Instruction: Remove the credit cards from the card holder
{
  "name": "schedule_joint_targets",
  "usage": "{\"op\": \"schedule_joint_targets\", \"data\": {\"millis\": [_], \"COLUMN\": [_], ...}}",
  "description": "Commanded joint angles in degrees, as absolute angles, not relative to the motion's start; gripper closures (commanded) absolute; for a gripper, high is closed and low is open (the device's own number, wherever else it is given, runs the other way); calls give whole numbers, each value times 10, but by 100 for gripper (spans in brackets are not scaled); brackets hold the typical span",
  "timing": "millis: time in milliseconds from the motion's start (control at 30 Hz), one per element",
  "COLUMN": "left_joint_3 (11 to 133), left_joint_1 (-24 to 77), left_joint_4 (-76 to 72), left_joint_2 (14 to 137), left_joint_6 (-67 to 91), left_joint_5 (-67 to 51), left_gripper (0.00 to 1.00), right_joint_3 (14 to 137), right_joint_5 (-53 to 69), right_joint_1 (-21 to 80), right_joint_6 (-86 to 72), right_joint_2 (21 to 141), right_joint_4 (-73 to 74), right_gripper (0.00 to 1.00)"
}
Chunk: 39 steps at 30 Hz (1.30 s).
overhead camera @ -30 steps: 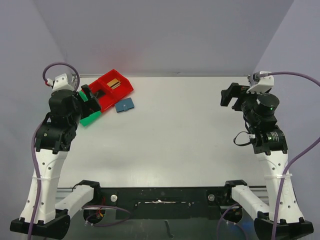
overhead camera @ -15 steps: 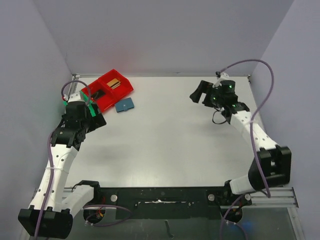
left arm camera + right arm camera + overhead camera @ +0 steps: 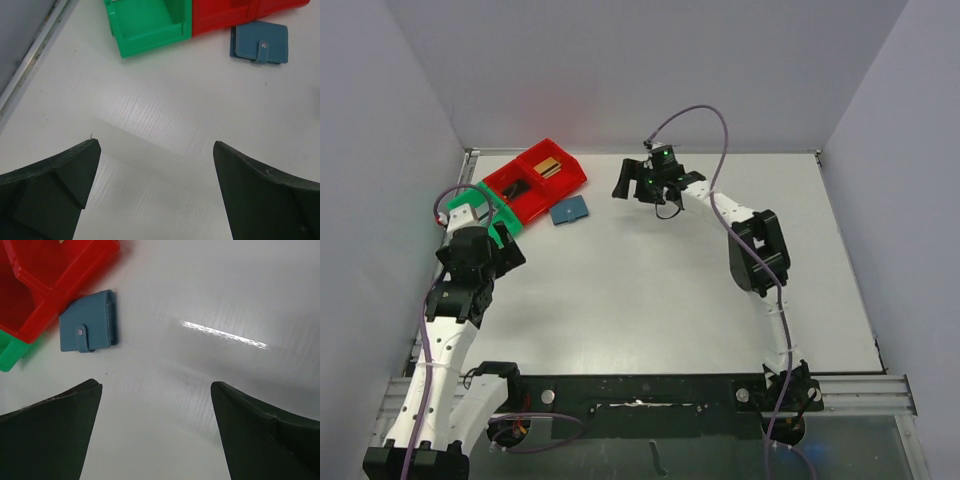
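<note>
Card holder (image 3: 89, 321) is being judged light, thin, soft-skinned and probably slippery. It is being seen snapped shut, flat on the surface (image 3: 650, 280), just beside the red bin (image 3: 535, 180). A long edge is being favoured for the pinch, since the snap tab needs freeing first. Left and right jaws are being held wide open, with nothing gripped or touched.

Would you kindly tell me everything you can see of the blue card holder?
The card holder is a small, flat, blue wallet, apparently stitched leather or imitation. It is folded shut, with a short strap over one edge fastened by a silvery snap. It lies flat on the white table, beside the red bin; whether they touch is unclear. No card sticks out, and nothing rests on it.
</note>
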<state>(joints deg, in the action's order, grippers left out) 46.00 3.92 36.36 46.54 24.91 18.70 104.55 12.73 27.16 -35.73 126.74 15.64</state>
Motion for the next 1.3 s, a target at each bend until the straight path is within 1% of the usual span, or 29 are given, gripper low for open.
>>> {"op": "schedule_joint_targets", "data": {"millis": [0,200,367,433,500,567,767,933,1133,1267], "left_joint_3": [461,464,463,463,464,463,464,463,463,463], "left_joint_1": [33,30,27,27,26,26,26,26,26,26], "left_joint_4": [299,288,280,278,278,278,277,278,278,277], "left_joint_2": [452,460,460,461,463,463,467,470,473,475], "left_joint_6": [245,245,244,243,243,243,241,242,240,241], "left_joint_5": [217,225,227,224,222,220,214,211,211,210], "left_gripper": [3,3,3,3,3,3,3,3,3,3], "right_joint_3": [1159,1244,1266,1283,1299,1309,1314,1328,1358,1362], "right_joint_5": [123,112,108,118,132,142,176,208,221,227], "right_joint_1": [306,340,349,351,351,354,355,356,356,356], "right_joint_6": [-381,-379,-375,-368,-364,-362,-364,-372,-379,-393], "right_joint_2": [1327,1406,1434,1449,1465,1478,1500,1526,1557,1571], "right_joint_4": [137,81,49,48,51,56,53,52,63,51], "right_gripper": [5,13,19,23,29,33,40,42,47,55]}}
